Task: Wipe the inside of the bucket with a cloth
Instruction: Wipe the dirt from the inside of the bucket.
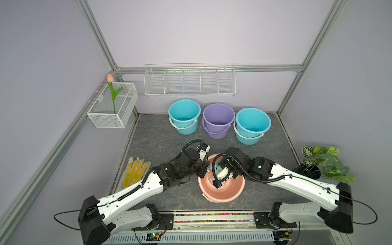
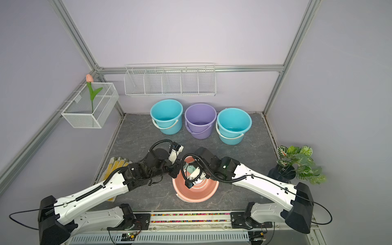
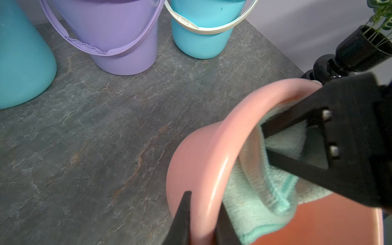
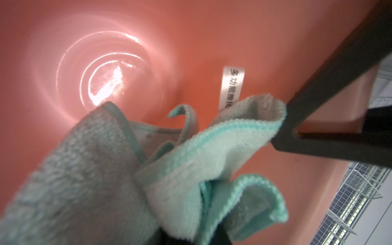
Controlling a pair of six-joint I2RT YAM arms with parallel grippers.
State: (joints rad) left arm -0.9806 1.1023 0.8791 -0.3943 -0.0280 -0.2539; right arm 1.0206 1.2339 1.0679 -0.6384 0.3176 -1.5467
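In both top views the pink bucket (image 1: 232, 189) (image 2: 204, 192) stands on the grey tabletop (image 1: 157, 135) near the front, between the two arms. The left fingers (image 1: 202, 172) sit at its left rim. The right arm's wrist and looped cable reach over the opening and hide the right fingers. Only a small patch of the mint cloth (image 1: 218, 168) (image 2: 191, 169) shows, inside the bucket at its far side.

Well behind, in a row by the back wall, stand the left turquoise bucket (image 1: 184, 115), the purple bucket (image 1: 218, 118) and the right turquoise bucket (image 1: 252, 124). A dotted glove (image 1: 135, 170) lies flat on the left, with the left arm crossing over its near part. A potted plant (image 1: 324, 161) stands at the right edge.

In the left wrist view the left fingers (image 3: 182, 220) are almost shut, clamped on the pink bucket's rim, one outside the wall and one inside. Just beside them the cloth (image 3: 252, 203) is bunched against the inner wall under the rim, and the right fingers (image 3: 307, 171) press into it.

In the right wrist view the right fingers (image 4: 328, 146) are closed on a fold of the cloth (image 4: 212, 161), inside the bucket. Loose folds hang before the lens and block the lower part of the view. The cloth's white label (image 4: 232, 87) lies against the pink inner wall.
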